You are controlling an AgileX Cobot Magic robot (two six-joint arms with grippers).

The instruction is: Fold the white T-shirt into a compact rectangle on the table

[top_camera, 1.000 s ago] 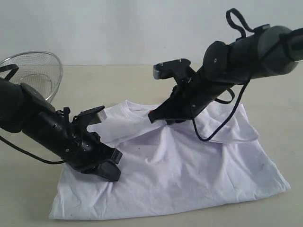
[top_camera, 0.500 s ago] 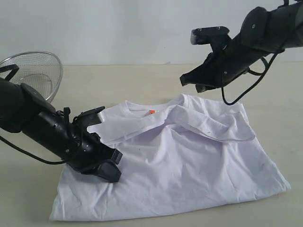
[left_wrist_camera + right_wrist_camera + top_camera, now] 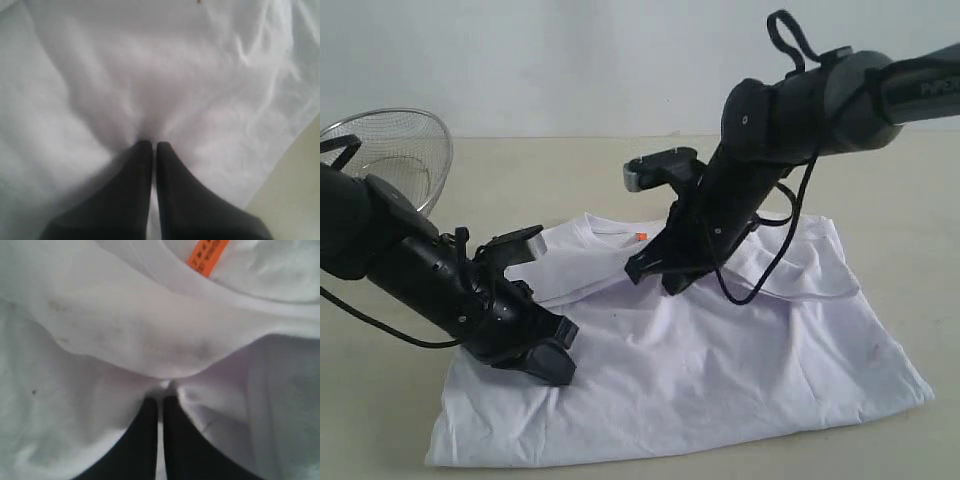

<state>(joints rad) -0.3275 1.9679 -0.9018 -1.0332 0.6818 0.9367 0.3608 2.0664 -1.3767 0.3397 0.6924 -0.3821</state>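
The white T-shirt (image 3: 720, 370) lies flat on the table (image 3: 550, 170), its sleeves turned inward and its orange neck tag (image 3: 641, 237) showing at the collar. My left gripper (image 3: 555, 365) is shut, its tips pressed down on the shirt's near left part; in the left wrist view the cloth (image 3: 150, 75) puckers around the closed tips (image 3: 150, 145). My right gripper (image 3: 650, 275) is shut too, with its tips pushed against a fold just below the collar. The right wrist view shows that fold (image 3: 125, 330) bunched at the tips (image 3: 161, 399), with the tag (image 3: 207, 255) beyond.
A round wire-mesh basket (image 3: 390, 150) stands at the back left, behind my left arm. Bare beige tabletop surrounds the shirt on all sides. A black cable loops down from my right arm over the shirt's right half.
Half a second ago my right gripper hung high over the back right with nothing in it; it has come down onto the shirt below the collar. My left arm has not moved.
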